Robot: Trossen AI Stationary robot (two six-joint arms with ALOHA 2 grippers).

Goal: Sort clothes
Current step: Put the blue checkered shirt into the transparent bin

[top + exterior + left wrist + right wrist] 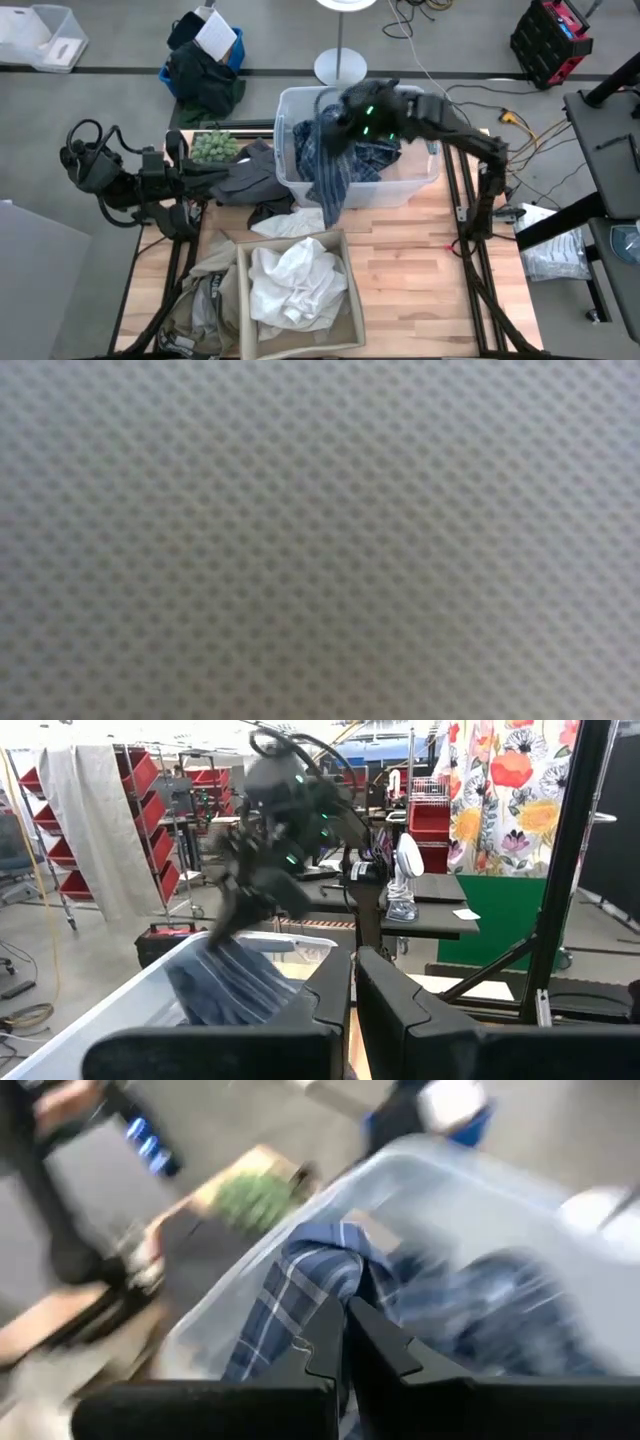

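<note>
A pale grey mesh fabric (320, 540) with a regular pattern of small dark dots fills the whole low view; everything behind it is hidden.

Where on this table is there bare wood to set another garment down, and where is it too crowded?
Bare wood lies right of the cardboard box holding white clothes, in front of the clear bin. The left side is crowded: dark pieces, a tan piece. The right end effector grips the blue plaid shirt over the bin.
</note>
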